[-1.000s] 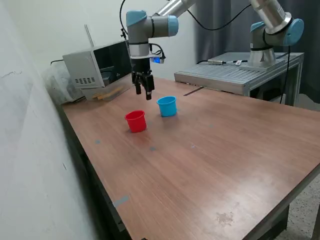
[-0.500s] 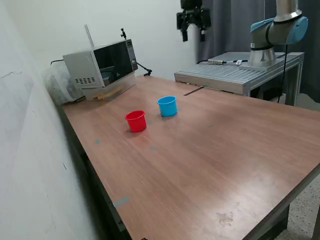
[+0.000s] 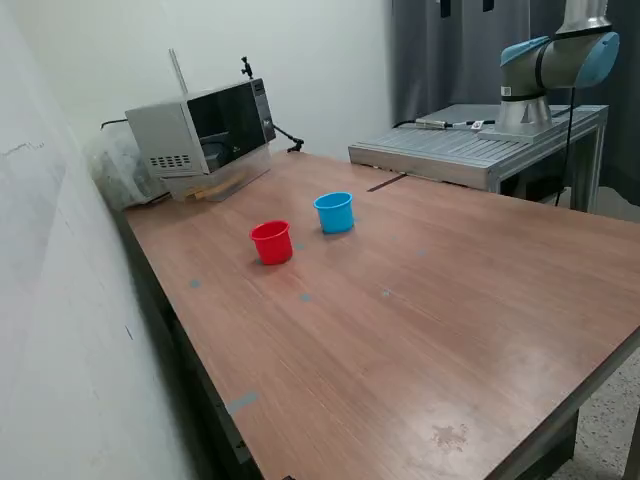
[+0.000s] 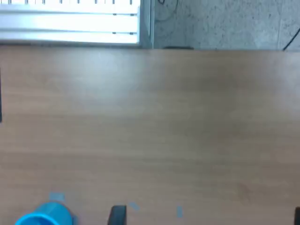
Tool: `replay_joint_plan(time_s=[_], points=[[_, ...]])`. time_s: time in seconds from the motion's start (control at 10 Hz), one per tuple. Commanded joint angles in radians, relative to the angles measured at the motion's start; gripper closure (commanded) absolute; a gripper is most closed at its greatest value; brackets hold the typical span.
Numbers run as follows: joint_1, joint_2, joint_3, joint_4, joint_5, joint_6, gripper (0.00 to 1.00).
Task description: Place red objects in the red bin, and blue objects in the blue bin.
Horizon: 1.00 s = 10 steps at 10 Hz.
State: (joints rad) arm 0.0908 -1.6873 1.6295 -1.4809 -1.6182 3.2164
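Observation:
The red cup (image 3: pixel 271 241) and the light blue cup (image 3: pixel 334 212) stand upright side by side on the wooden table (image 3: pixel 420 300), the red one toward the exterior view's left. The blue cup's rim also shows in the wrist view (image 4: pixel 41 219). No red or dark blue cubes show in either view; the cups' insides are not visible. My gripper (image 3: pixel 466 5) is high above the table, with only its fingertips showing at the exterior view's top edge. In the wrist view the gripper (image 4: pixel 207 216) has its fingertips (image 4: pixel 117 214) far apart with nothing between them.
A microwave (image 3: pixel 200 125) stands at the table's back on the exterior view's left. A metal bench (image 3: pixel 470 150) with the arm's base (image 3: pixel 545 70) is at the back right. Small faint blue marks (image 3: pixel 305 297) dot the tabletop. A wall runs along the left.
The gripper has risen from just above the two cups and swung toward the exterior view's right, until only its fingertips show at the top edge. The cups have not moved.

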Motion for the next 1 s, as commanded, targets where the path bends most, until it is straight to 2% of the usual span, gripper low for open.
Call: replay_joint_plan(time_s=[0.0,0.1,0.2,0.3,0.9], points=[[0.010,-0.066,0.061,0.021,0.001,0.006,0.00],[0.035,-0.081,0.079,0.065,0.003,0.005,0.00],[0.096,-0.081,0.085,0.155,0.001,0.002,0.00],[0.115,-0.081,0.085,0.241,0.001,-0.007,0.00],[0.107,-0.088,0.112,0.278,0.001,-0.006,0.00]])
